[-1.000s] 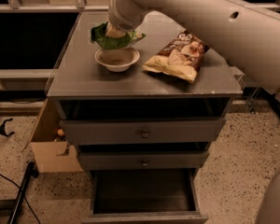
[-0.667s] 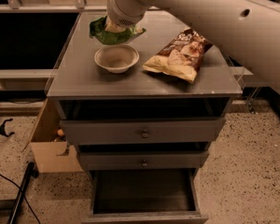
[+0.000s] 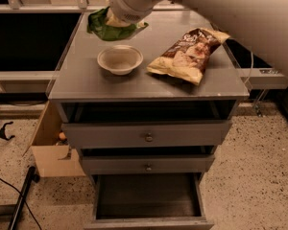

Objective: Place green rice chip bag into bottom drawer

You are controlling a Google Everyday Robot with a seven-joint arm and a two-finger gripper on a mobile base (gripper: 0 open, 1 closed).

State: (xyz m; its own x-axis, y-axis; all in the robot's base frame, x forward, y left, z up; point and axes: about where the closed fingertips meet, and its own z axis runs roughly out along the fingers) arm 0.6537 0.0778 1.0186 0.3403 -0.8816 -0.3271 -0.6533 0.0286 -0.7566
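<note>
Bags were counted at two: one green rice chip bag (image 3: 102, 27), gripped in the closed jaws of the gripper (image 3: 117, 19) above the back-left corner of the table (image 3: 86, 83), and one brown chip bag (image 3: 189, 54) laid flat beside one white bowl (image 3: 120, 59). Three drawers were counted; the bottom drawer (image 3: 149, 200) was pulled open below the top drawer (image 3: 146, 135) and middle drawer (image 3: 148, 166).

You see the grey counter (image 3: 86, 83) carrying a white bowl (image 3: 120, 60) and a brown-and-yellow chip bag (image 3: 189, 54); the tool (image 3: 117, 20) hangs over its back-left corner.
</note>
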